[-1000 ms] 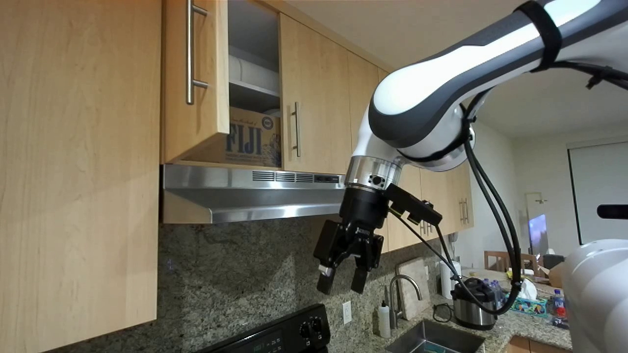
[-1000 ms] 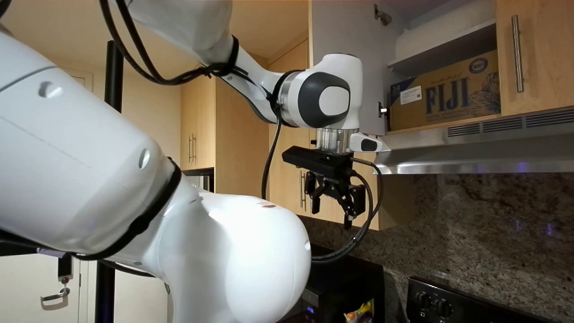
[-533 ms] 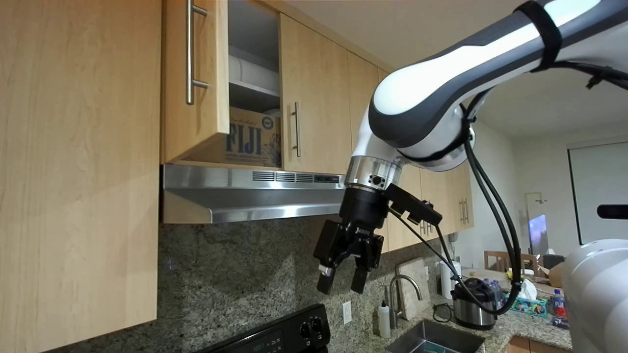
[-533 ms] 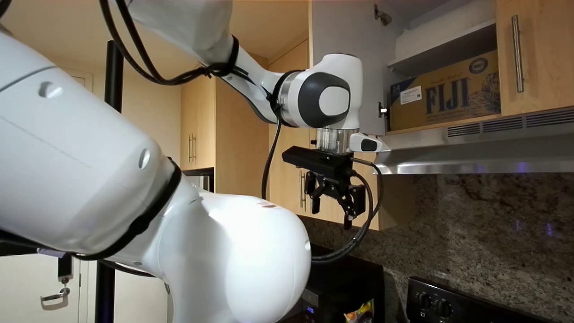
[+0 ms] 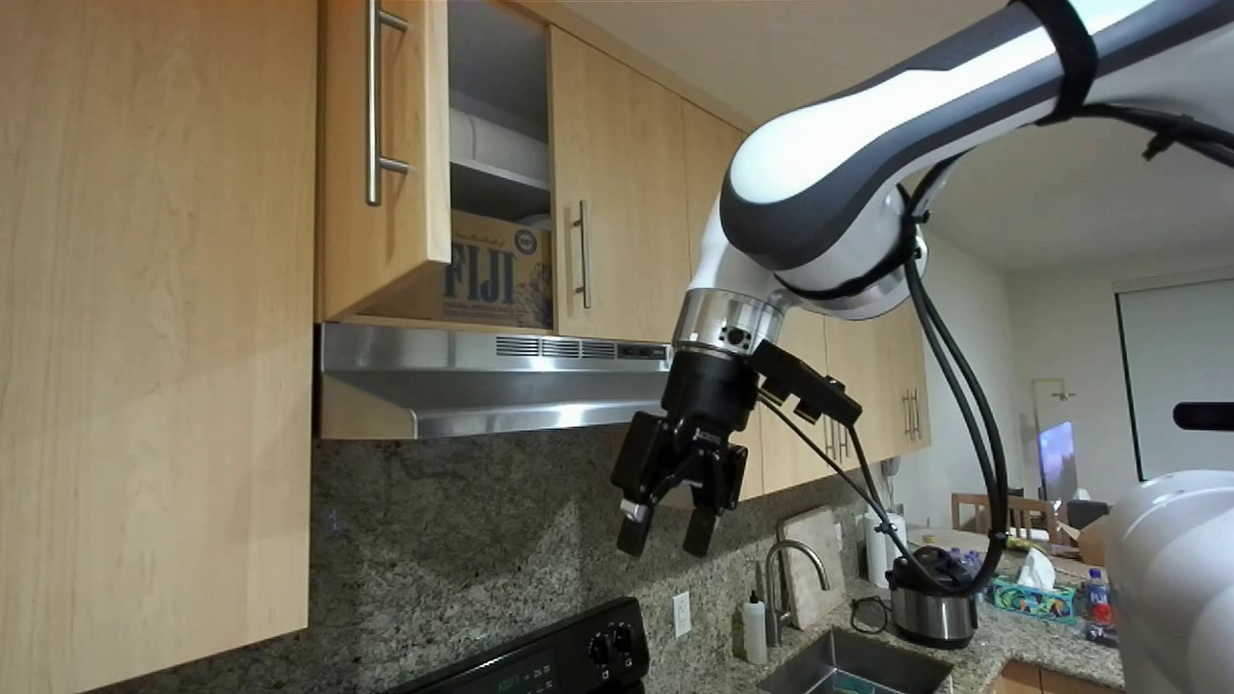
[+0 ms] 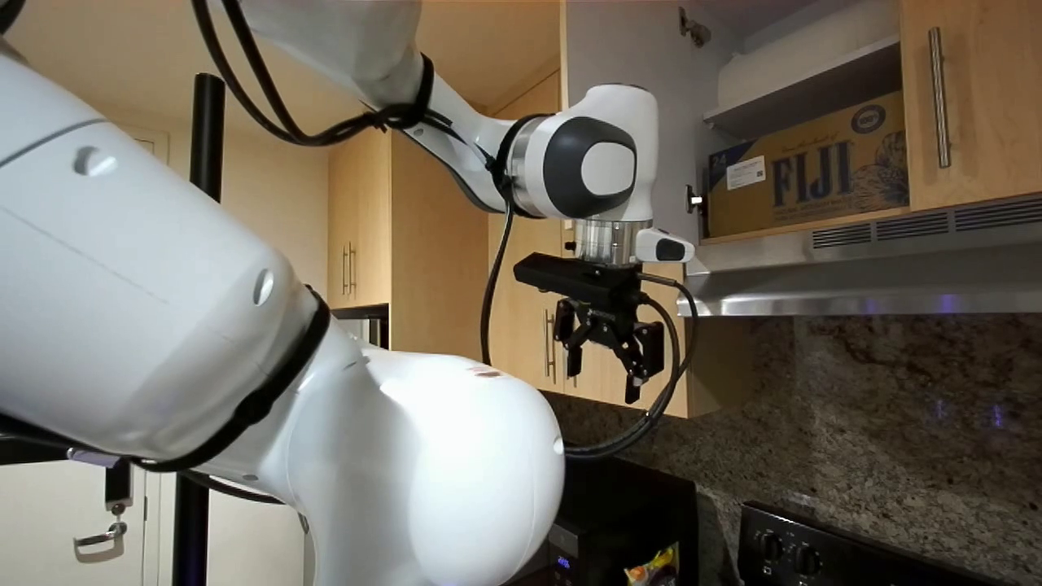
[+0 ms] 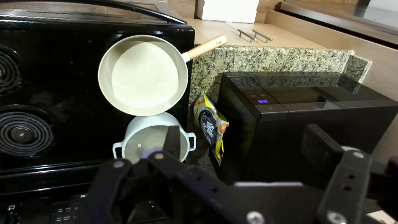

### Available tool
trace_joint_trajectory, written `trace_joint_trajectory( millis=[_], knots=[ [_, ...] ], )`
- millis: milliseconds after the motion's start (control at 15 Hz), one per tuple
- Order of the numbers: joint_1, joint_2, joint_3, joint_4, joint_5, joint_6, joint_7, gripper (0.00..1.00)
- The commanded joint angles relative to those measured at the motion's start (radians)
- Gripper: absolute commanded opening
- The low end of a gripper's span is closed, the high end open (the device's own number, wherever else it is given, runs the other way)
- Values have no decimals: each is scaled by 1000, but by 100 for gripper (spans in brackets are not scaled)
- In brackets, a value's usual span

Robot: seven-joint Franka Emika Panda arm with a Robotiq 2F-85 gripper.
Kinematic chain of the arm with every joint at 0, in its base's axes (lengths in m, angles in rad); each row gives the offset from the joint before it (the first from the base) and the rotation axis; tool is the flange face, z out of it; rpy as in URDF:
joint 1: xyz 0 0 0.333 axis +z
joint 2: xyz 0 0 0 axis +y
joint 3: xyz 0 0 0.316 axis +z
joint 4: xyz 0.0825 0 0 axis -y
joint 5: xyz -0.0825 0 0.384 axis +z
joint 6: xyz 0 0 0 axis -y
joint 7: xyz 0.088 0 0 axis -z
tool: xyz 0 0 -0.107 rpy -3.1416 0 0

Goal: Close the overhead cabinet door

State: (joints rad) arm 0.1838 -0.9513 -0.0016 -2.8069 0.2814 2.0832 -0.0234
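Note:
The overhead cabinet door [image 5: 342, 212] stands wide open in an exterior view, swung out from the cabinet above the range hood. Its steel bar handle [image 5: 373, 116] faces outward. In an exterior view the door's pale inner face [image 6: 631, 49] shows behind my wrist, which hides part of it. My gripper [image 5: 665, 542] hangs pointing down, below the level of the door and well apart from it. It also shows in an exterior view [image 6: 603, 381]. In the wrist view the gripper [image 7: 245, 140] is open, its black fingers wide apart with nothing between them. The door is out of the wrist view.
The range hood [image 5: 501, 371] juts out under the open cabinet, which holds a FIJI box [image 6: 806, 175]. A neighbouring closed door [image 5: 617, 173] adjoins it. Below are a pan [image 7: 143, 74], a pot [image 7: 149, 137], a snack bag [image 7: 210, 127] and a black microwave [image 7: 279, 130].
My gripper and forearm have risen slightly over the last half second. The gripper stays open. The cabinet door has not moved.

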Motion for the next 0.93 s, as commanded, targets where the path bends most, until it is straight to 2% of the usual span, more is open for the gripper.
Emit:
trace_joint_trajectory(
  millis=[0, 67, 133, 333, 533, 867],
  knots=[
    [-20, 8, 16, 6, -30, 4, -26, 100],
    [30, 83, 117, 152, 5, -25, 90, 100],
    [25, 88, 141, 172, -6, -19, 101, 100],
    [9, 158, 262, 348, -46, -40, 202, 100],
    [-43, 240, 395, 547, -117, -57, 349, 100],
    [-150, 384, 577, 888, -304, -231, 587, 100]
  ],
)
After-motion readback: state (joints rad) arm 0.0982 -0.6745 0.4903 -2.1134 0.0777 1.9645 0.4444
